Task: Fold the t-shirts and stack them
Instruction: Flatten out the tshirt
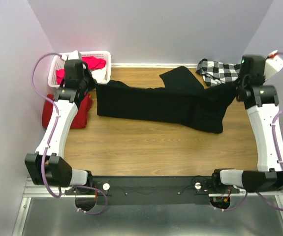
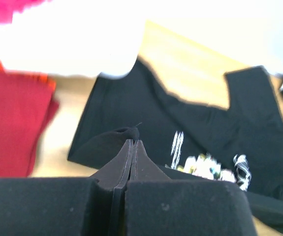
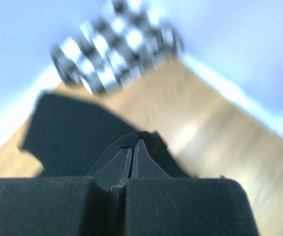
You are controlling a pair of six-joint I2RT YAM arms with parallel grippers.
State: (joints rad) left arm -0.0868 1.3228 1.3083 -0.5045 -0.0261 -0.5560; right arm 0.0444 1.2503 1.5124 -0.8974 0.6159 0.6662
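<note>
across mid counter [image 1: 146,142], mid-fold on black tee [image 1: 171,101] with left gripper [image 2: 133,141] and right gripper [image 3: 140,138] jaws clamped on its opposite ends, dark-red tee [image 1: 84,114] folded at left; next likely needs synced lift and fold-over.

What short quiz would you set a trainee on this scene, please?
1. True or false: the red tee lies on top of the black tee.
2. On the table, the checked cloth lies at: A the far right corner; B the far left corner; C the near edge.
3. Fill in: the left gripper and the right gripper are both shut on the ____ tee.
Key: 1 false; 2 A; 3 black.
</note>
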